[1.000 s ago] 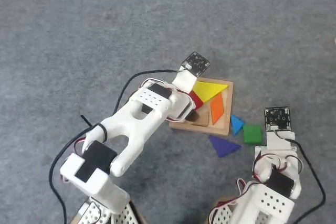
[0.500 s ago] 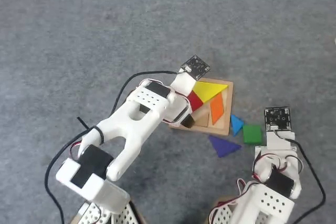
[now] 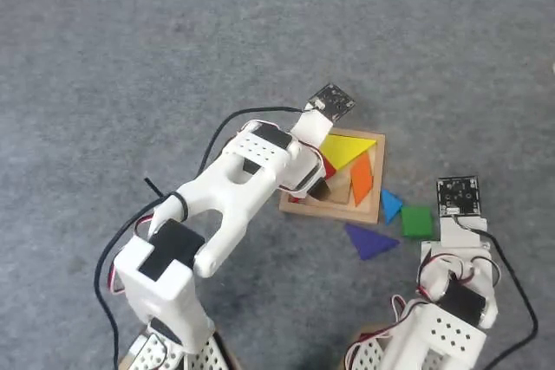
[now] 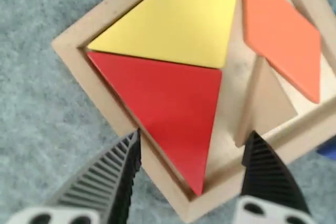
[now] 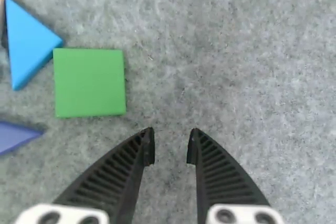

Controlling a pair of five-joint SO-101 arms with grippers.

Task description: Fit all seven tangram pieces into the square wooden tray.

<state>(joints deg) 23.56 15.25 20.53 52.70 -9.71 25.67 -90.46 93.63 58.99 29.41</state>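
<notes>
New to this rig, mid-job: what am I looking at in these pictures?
Two white robot arms work at a grey table. The high view looks down on both; each other picture comes from a camera on one arm's wrist. The wooden tray holds a yellow triangle, a red triangle and an orange parallelogram. Beside it lie a blue triangle, a green square and a purple triangle. The left claw hangs open over the tray's corner; the right claw is open over bare table. Neither holds anything.

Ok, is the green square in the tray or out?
Out. The green square lies on the grey mat, apart from the wooden tray.
</notes>
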